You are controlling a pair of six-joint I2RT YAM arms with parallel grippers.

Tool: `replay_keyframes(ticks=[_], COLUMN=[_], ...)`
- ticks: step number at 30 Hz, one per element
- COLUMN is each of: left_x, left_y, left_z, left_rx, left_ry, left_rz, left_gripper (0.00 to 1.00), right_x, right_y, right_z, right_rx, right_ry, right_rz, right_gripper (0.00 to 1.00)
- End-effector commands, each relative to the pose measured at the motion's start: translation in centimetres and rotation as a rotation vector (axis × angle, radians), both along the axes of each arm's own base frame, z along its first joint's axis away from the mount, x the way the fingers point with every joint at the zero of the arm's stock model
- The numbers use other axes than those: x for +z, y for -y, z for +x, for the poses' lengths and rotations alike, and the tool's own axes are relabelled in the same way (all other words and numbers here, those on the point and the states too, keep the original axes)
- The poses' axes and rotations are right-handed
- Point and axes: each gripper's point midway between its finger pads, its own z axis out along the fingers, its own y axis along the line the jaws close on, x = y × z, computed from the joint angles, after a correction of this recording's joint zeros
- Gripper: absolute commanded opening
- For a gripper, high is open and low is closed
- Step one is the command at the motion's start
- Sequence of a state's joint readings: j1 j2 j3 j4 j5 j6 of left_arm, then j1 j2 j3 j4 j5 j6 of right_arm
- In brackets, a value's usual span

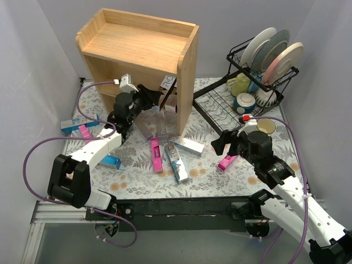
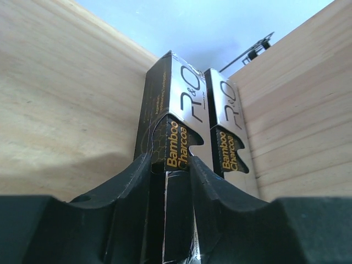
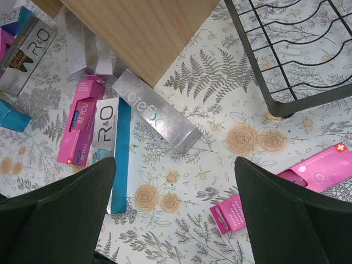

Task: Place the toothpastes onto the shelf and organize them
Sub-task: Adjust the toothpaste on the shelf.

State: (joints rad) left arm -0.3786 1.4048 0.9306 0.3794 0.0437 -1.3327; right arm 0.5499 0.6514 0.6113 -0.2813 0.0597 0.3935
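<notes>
Inside the wooden shelf (image 1: 186, 82), pinching a silver black-gold toothpaste box (image 2: 176, 110) with left gripper (image 2: 171, 164), lining it beside its twin (image 2: 228, 124); holding right gripper (image 3: 175, 162) spread.

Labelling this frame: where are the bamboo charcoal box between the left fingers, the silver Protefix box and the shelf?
bamboo charcoal box (image 2: 179, 146), left wrist view, gold label.
silver Protefix box (image 3: 157, 116), right wrist view, top face middle.
shelf (image 1: 137, 44), top external view, top board.

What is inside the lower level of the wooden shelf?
Two silver-black toothpaste boxes side by side, the left pincer shut on one. The arm and side panel hide the rest of that level.
</notes>
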Motion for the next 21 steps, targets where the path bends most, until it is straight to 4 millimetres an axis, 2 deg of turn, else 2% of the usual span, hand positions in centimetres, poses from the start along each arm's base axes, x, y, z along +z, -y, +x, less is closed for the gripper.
replay_keyframes(ticks=[1, 21], left_x=[0.5, 0.3], left_y=[1.1, 2.3], left_z=[0.3, 2.1], left_rx=[-0.051, -0.043], left_ry=[-0.006, -0.005], left_rz=[-0.025, -0.064], left_gripper=[0.32, 0.3], right_x=[1.2, 1.2], right_y=[-0.1, 0.2], right_z=[0.5, 0.4], right_rx=[-0.009, -0.015], right_ry=[0.043, 0.045], right_rz=[0.031, 0.022], right_gripper=[0.97, 0.97])
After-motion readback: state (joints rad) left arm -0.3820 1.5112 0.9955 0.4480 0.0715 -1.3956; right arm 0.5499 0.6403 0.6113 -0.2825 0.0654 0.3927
